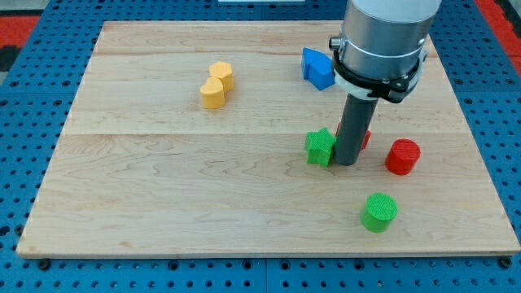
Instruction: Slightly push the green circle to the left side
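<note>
1. The table [163,195] is a pale wooden board that fills most of the camera view, resting on a blue perforated surface [24,122].
2. The arm [383,37] enters from the view's top right as a grey cylinder with a dark collar, and ends in a straight dark rod. There are no fingers on this arm, so nothing is open, closed or gripping.
3. The tip [348,163] meets the table just to the view's right of the green star-shaped block [320,146], touching it or very nearly so; the exact contact cannot be made out.
4. A small red block [365,138] shows only as a sliver behind the rod on its right; its shape cannot be told.
5. The green circle [379,212], the task's block, lies toward the view's bottom right, below and slightly right of the tip, and apart from it. It stands clear of every other block.
6. The red circle [402,156] sits to the view's right of the rod, above the green circle and apart from it.
7. The blue block [317,68], an angular shape, lies near the view's top, just left of the arm's collar.
8. The yellow heart-like block [216,85] lies in the upper left-centre of the table, right against the yellow hexagonal block.
</note>
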